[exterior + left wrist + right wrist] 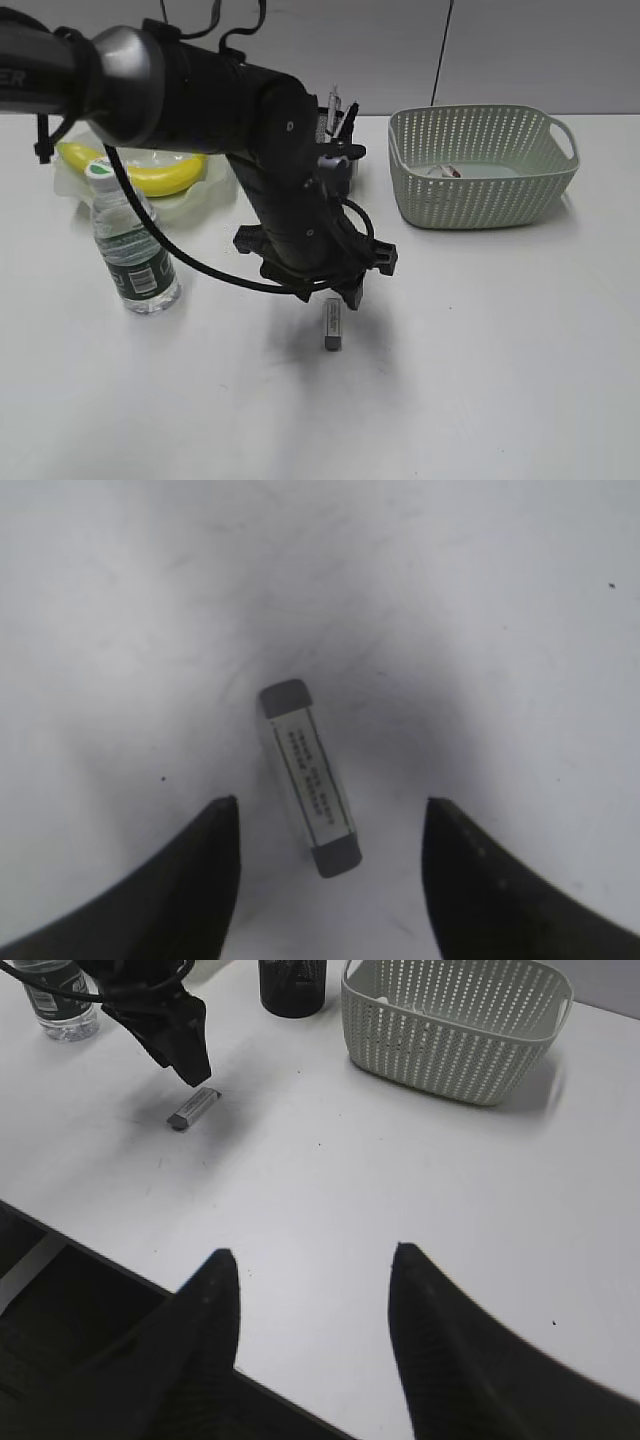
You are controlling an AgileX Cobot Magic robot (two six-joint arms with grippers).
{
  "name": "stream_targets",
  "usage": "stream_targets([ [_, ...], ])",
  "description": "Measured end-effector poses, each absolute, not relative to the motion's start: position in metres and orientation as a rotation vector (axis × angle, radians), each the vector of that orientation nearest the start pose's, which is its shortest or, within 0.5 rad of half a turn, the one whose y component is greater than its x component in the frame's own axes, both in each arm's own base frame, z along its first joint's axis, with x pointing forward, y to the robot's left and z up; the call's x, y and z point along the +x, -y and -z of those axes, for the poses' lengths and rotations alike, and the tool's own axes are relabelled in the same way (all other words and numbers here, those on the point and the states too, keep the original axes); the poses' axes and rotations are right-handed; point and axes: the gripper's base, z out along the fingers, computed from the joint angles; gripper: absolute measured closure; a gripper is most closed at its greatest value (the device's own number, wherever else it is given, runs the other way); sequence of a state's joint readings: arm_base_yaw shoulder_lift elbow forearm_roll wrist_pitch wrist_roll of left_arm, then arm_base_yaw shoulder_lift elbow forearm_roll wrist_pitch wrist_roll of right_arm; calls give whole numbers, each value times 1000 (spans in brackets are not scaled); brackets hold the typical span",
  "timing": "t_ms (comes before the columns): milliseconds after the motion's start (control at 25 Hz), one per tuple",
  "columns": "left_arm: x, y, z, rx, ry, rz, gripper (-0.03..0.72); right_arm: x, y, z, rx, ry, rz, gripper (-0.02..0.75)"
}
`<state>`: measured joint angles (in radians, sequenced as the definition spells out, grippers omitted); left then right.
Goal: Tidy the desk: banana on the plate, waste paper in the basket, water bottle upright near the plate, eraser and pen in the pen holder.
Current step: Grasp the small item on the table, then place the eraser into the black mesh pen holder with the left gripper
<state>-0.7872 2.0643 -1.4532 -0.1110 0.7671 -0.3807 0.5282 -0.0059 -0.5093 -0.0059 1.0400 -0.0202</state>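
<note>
My left pincer (pixel 330 880) hangs wide open, fingers astride the eraser (pixel 308 777), which lies mid-desk (pixel 500 380), nearer the front edge. I should drop straight down and close across its narrow sides, since it lies slightly askew.

The banana (pixel 150 172) lies on the plate (pixel 215 190); the bottle (pixel 132 240) stands upright just beside. The grey eraser (pixel 332 325) lies flat on the bench (pixel 500 350).
</note>
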Motion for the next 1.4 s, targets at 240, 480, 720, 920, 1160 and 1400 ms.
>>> stream_targets([
  [240, 287, 313, -140, 518, -2922, 311, 242, -5, 3, -282, -547, -1946, -317, 345],
  [480, 293, 319, -120, 530, -2942, 278, 295, -5, 4, -282, -547, -1945, -317, 346],
  [720, 298, 322, -118, 564, -2931, 240, 546, -5, 4, -282, -547, -1945, -317, 346],
  [920, 301, 324, -128, 583, -2961, 202, 547, -5, 4, -282, -547, -1945, -317, 346],
  [1160, 310, 329, -185, 599, -2843, 243, 547, -5, 4, -282, -547, -1945, -317, 346],
  [1400, 331, 316, -250, 572, -2618, 245, 547, -5, 4, -282, -546, -1945, -317, 346],
])
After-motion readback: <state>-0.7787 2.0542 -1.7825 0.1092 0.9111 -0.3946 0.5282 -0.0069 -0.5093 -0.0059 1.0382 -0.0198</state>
